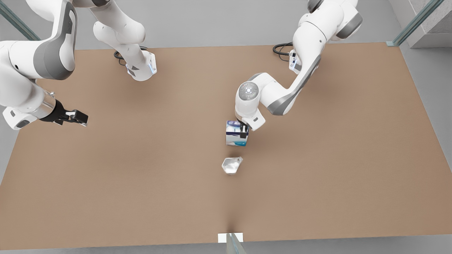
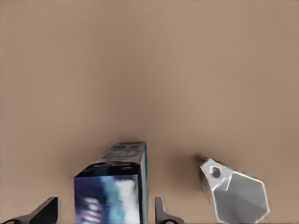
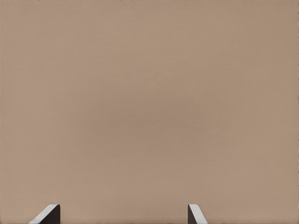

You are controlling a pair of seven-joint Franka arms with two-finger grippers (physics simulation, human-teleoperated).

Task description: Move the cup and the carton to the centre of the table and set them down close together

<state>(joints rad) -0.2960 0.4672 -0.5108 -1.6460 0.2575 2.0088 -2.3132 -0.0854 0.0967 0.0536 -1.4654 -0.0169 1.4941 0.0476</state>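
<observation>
The blue, white and teal carton stands near the middle of the brown table. My left gripper is down around it, open. Brown gaps show between each finger and the carton's sides in the left wrist view. The shiny faceted cup lies tipped on the table just in front of the carton, a small gap apart. My right gripper waits open over bare table at the front view's left, holding nothing.
Black cables lie at the arm bases along the table's back edge. A small white mount sits at the middle of the front edge. Wide bare tabletop lies on both sides of the two objects.
</observation>
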